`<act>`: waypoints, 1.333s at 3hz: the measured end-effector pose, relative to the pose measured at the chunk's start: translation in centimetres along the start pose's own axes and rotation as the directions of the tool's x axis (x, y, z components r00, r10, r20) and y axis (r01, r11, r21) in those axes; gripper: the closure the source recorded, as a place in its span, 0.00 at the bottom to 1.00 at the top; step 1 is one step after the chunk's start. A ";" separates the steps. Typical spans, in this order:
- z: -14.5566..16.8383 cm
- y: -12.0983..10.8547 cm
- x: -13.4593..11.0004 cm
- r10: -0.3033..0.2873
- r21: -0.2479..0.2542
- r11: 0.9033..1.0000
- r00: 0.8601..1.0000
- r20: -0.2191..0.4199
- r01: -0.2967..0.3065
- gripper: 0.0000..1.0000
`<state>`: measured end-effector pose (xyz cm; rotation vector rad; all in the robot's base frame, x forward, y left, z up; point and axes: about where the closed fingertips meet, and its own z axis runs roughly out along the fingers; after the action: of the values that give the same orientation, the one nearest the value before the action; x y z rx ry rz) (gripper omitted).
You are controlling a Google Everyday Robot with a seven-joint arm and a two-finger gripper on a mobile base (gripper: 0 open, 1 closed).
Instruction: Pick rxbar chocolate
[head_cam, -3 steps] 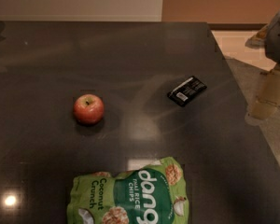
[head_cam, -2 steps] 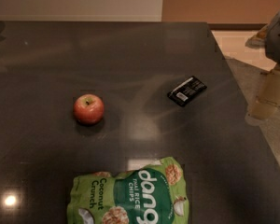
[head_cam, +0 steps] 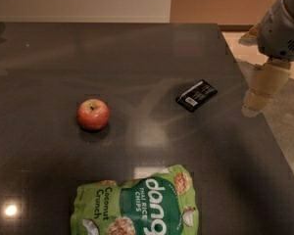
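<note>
Camera view: the rxbar chocolate (head_cam: 196,95), 1 flat black wrapper bar, is laid on a dark table (head_cam: 88,53), right of centre. A beige gripper (head_cam: 259,89) is held nearby off the edge, likely staged to reach; it is fully open.

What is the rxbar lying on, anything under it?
The rxbar lies flat on the dark table; whatever its wrapper covers is hidden. The hand is right of it, by the table edge.
</note>
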<state>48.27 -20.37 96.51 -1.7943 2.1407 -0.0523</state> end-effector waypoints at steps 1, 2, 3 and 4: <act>2.0 -2.1 -0.7 -0.031 -0.023 0.999 0.999 0.015 0.031 0.00; 4.6 -4.5 -1.1 -0.053 -0.057 0.997 0.998 0.013 0.054 0.00; 7.5 -7.0 -1.2 -0.090 -0.106 0.990 0.996 0.004 0.090 0.00; 10.5 -8.6 -1.2 -0.147 -0.154 0.977 0.989 -0.007 0.145 0.00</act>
<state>59.56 -18.90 89.05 -2.0439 2.0713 0.0625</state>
